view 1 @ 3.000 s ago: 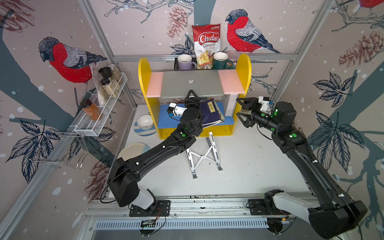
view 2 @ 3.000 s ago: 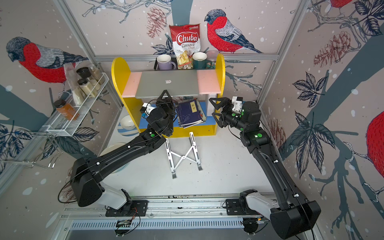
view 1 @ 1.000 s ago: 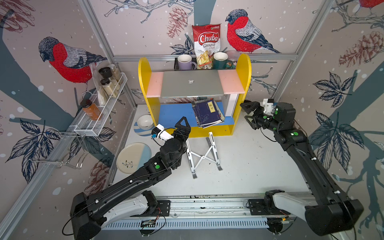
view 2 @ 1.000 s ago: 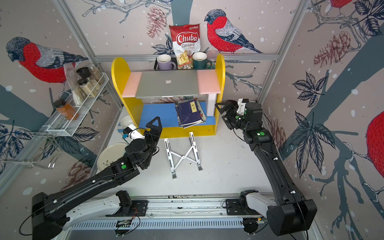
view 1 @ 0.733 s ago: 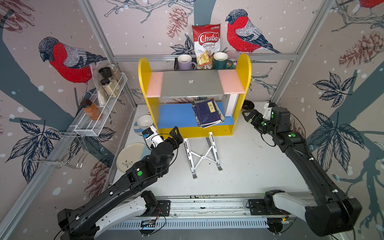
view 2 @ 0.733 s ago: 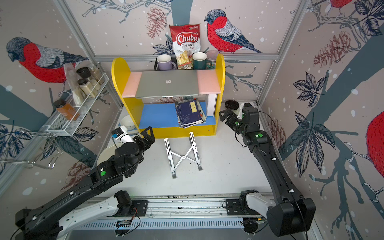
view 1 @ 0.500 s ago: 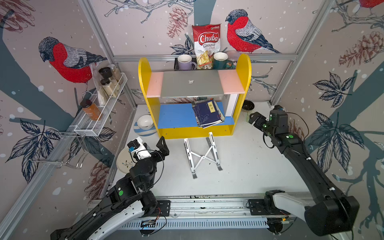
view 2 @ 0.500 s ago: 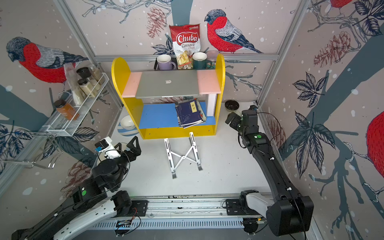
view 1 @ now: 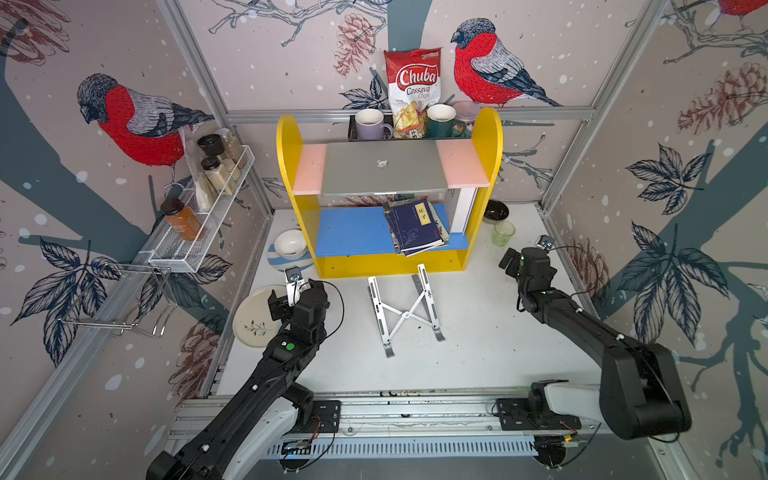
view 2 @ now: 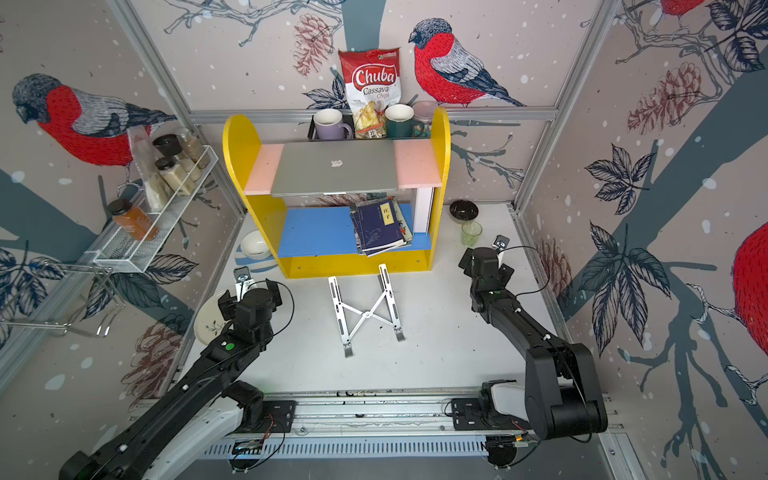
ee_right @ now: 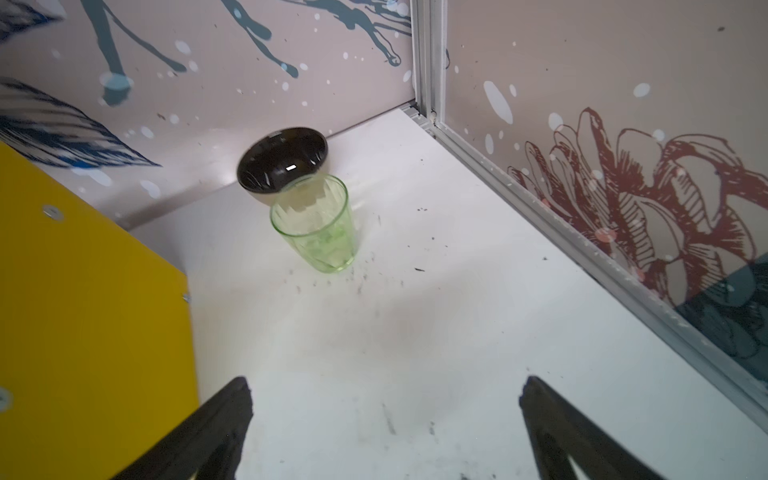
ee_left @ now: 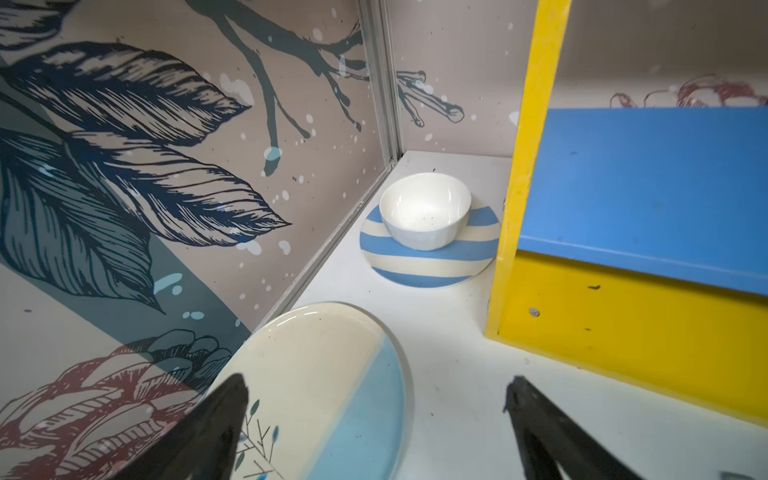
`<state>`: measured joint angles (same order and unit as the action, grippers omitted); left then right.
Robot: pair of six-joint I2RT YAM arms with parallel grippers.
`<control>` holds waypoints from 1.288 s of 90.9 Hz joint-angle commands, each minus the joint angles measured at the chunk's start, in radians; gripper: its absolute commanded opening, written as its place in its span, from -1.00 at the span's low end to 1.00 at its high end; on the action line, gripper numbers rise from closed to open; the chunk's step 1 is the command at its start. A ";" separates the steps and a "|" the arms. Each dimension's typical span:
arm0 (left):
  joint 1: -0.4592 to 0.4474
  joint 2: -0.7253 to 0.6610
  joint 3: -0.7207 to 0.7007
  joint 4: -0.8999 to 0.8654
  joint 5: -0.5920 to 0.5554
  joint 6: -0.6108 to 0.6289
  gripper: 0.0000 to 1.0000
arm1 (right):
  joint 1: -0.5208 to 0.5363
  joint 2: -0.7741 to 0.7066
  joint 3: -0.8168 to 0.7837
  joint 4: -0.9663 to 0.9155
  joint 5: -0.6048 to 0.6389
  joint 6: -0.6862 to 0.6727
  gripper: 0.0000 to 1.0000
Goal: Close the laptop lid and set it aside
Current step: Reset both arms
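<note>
The silver laptop (view 1: 384,172) lies flat on the pink top board of the yellow shelf (view 1: 291,174), seen in both top views. The laptop lid (view 2: 334,168) is down, its logo facing up. My left gripper (view 1: 296,297) is low at the front left, open above a cream and blue plate (ee_left: 332,374) with nothing between its fingers. My right gripper (view 1: 515,262) is low at the right, open over bare table in the right wrist view (ee_right: 386,384). Both are well away from the laptop.
A folding metal stand (view 1: 405,309) sits in front of the shelf. Books (view 1: 415,228) lie on the blue board. A white bowl (ee_left: 424,216) on a striped plate is at the left, a green glass (ee_right: 316,224) and black bowl (ee_right: 282,164) at the right.
Both arms have drawn back from the shelf and dropped low, the left toward the plate, the right toward the right wall. The laptop has stayed on the top board.
</note>
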<state>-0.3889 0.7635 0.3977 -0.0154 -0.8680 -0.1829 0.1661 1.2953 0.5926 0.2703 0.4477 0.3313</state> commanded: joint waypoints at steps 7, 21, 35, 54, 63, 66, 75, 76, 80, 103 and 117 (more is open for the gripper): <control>0.085 0.136 -0.092 0.349 0.097 0.057 0.91 | -0.007 0.053 -0.034 0.127 0.049 -0.160 1.00; 0.158 0.353 -0.134 0.612 0.225 0.104 0.91 | -0.015 0.097 -0.166 0.392 0.016 -0.235 0.99; 0.215 0.561 -0.110 0.878 0.322 0.177 0.91 | -0.050 0.122 -0.246 0.576 -0.059 -0.256 1.00; 0.296 0.828 -0.152 1.250 0.451 0.185 0.91 | -0.090 0.214 -0.266 0.694 -0.101 -0.221 1.00; 0.320 0.755 -0.066 0.959 0.486 0.144 0.91 | -0.111 0.218 -0.248 0.663 -0.128 -0.210 1.00; 0.332 0.786 -0.051 0.990 0.502 0.141 0.91 | -0.111 0.213 -0.245 0.646 -0.128 -0.209 1.00; 0.335 0.767 -0.024 0.905 0.492 0.128 0.91 | -0.112 0.214 -0.244 0.646 -0.127 -0.210 1.00; 0.335 0.769 -0.024 0.907 0.491 0.128 0.92 | -0.111 0.214 -0.244 0.647 -0.127 -0.209 1.00; 0.335 0.785 -0.030 0.955 0.489 0.131 0.92 | -0.111 0.211 -0.241 0.637 -0.127 -0.209 1.00; 0.336 0.782 -0.034 0.950 0.489 0.137 0.94 | -0.096 0.214 -0.239 0.637 -0.096 -0.218 1.00; 0.328 0.784 -0.020 0.931 0.521 0.158 0.94 | -0.093 0.214 -0.239 0.637 -0.093 -0.219 1.00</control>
<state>-0.0574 1.5478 0.3641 0.9230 -0.3843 -0.0471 0.0719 1.5101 0.3481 0.9035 0.3336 0.1085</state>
